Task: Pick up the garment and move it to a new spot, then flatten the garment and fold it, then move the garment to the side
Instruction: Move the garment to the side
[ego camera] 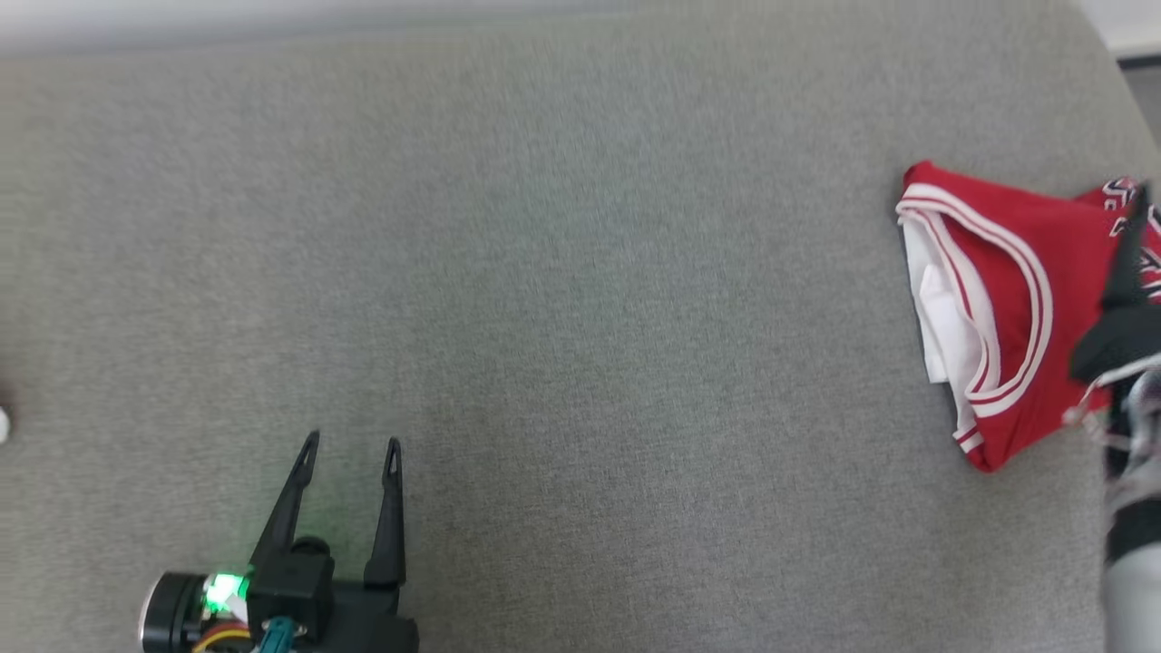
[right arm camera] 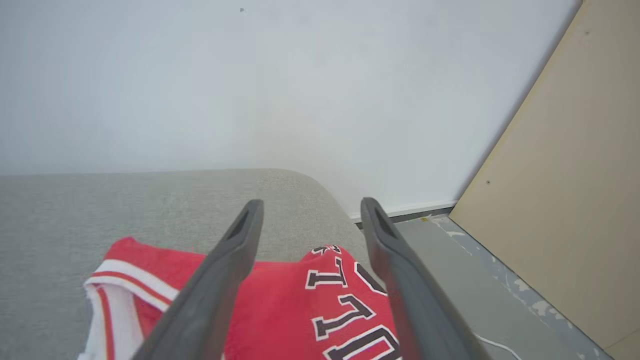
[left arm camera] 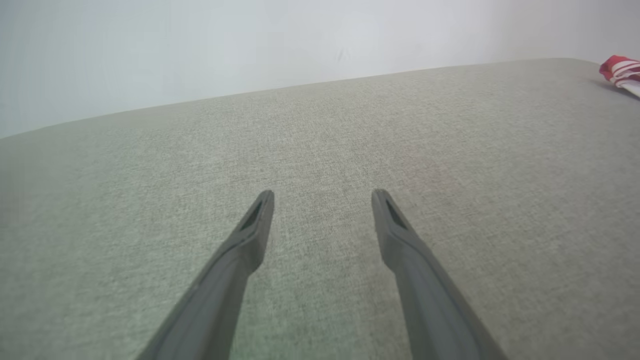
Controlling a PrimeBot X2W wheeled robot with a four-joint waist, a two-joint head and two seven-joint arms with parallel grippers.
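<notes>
The garment [ego camera: 1016, 299], a red jersey with white trim and black-and-white lettering, lies folded at the far right edge of the grey cushioned surface [ego camera: 580, 299]. The right wrist view shows the jersey [right arm camera: 290, 305] just below my right gripper [right arm camera: 309, 207], whose fingers stand open above it with nothing between them. In the head view that gripper [ego camera: 1134, 236] sits over the jersey's right part at the frame edge. My left gripper [ego camera: 350, 446] moves open and empty at the lower left, far from the jersey. A red corner of the jersey [left arm camera: 620, 70] shows at the left wrist view's far right.
The grey surface [right arm camera: 75, 220] rounds off at its right corner, beyond which lie a grey floor [right arm camera: 480, 295] and a tan board [right arm camera: 575, 200] leaning by a white wall [right arm camera: 250, 85]. A broad stretch of cushion separates the two grippers.
</notes>
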